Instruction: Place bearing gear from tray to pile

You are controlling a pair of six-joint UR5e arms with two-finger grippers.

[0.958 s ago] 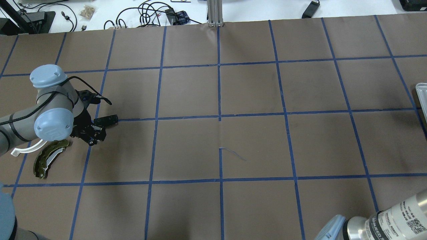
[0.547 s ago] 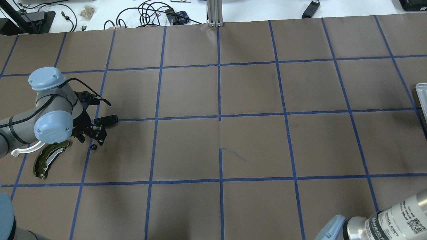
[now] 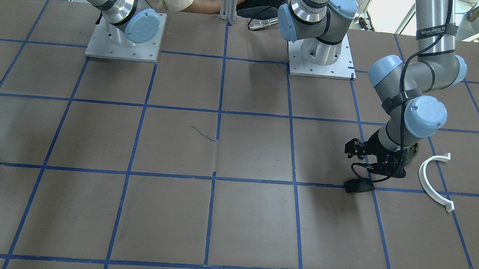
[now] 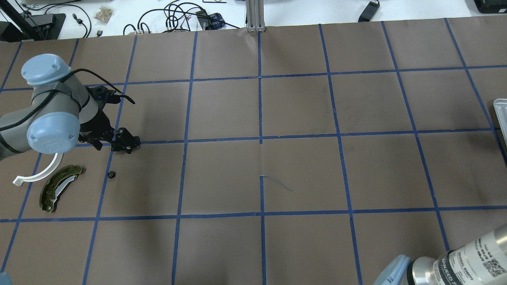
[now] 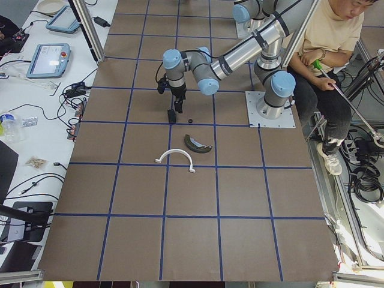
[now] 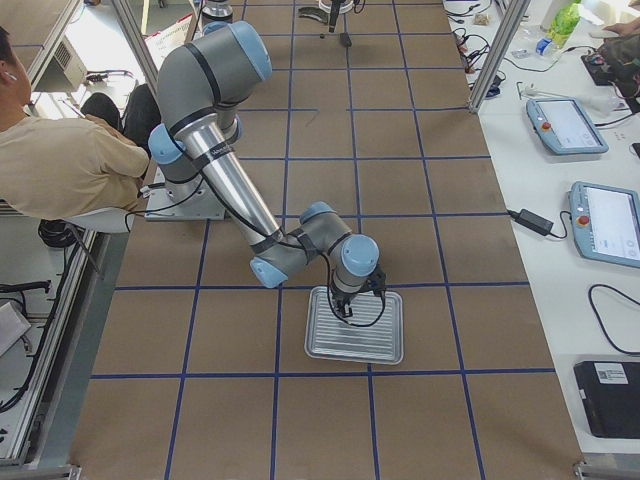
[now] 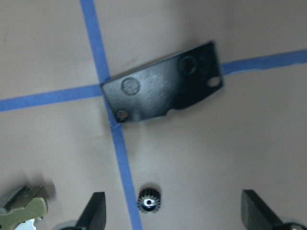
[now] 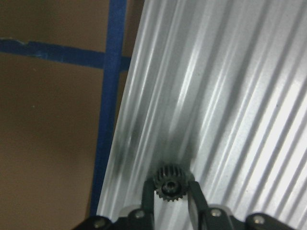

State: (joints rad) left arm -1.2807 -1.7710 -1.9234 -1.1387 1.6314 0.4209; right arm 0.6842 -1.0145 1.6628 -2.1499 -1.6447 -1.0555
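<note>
On the desk [image 4: 301, 170], at the robot's right end: ribbed metal tray [image 6: 385, 350]. Above it the right jaws stand narrow, pinched on the bearing gear [image 8: 169, 184], a small black toothed wheel near the tray's edge. I cannot tell whether it is lifted off the ribs.

At the other end, the left jaws hang wide apart, holding nothing, over the pile. Below and between their tips a second small gear [image 7: 149, 201] lies on the desk, just beside a blue tape line [image 7: 122, 163]. The flat black pad [image 7: 163, 88] lies across the tape crossing, apart from that gear. The olive brake shoe [image 4: 55, 189] and white half-ring [image 3: 421, 175] lie nearby, side by side.
</note>
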